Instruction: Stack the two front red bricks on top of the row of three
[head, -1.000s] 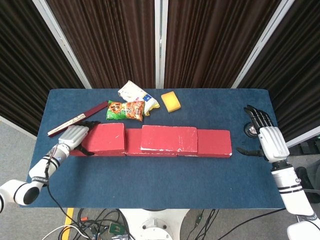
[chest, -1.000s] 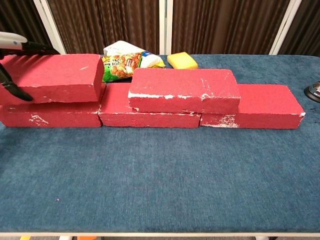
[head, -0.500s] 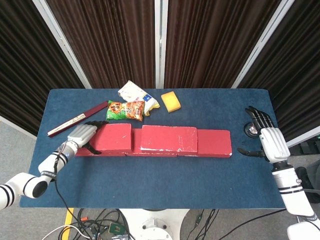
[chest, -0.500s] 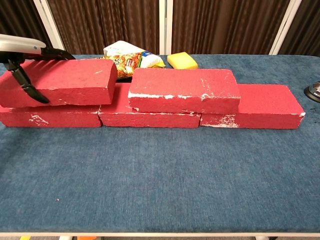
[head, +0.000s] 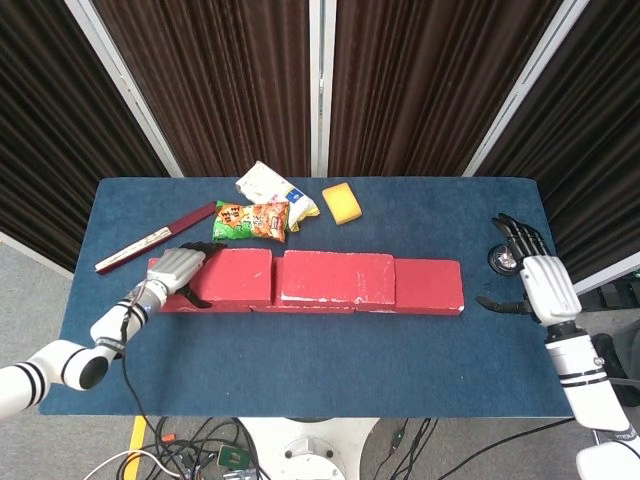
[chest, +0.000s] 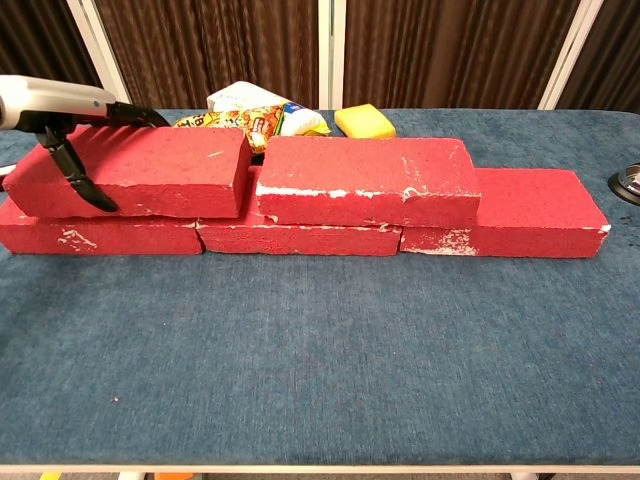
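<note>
left hand: the left hand (head: 172, 272) has hold of the left end of the upper left brick (chest: 140, 172), fingers over the top and thumb down the front face, pretty clear in the chest view

upper left brick: sitting on top of the bottom row, over the leftmost brick and partly the middle one, its right end just beside the other upper brick, can't tell if they actually touch

upper right brick: the upper right brick (chest: 365, 180) rests flat across the seam of the middle and right bricks of the row, nobody touching it

bottom row: the row of three red bricks (chest: 505, 215) lies end to end across the middle of the counter (head: 320, 370), right brick mostly uncovered

right hand: the right hand (head: 535, 280) is way off at the right edge of the counter, fingers spread and holding nothing, well apart from the bricks

behind the bricks: green snack packet (head: 251, 220), a white packet (head: 268, 185) behind it, a yellow sponge (head: 343, 202) to the right

far left: a dark red stick-like thing (head: 155, 238) lying diagonally near the back left, can't tell what it is exactly

by the right hand: small round metal thing (head: 498, 260), partly hidden by the fingers
</note>
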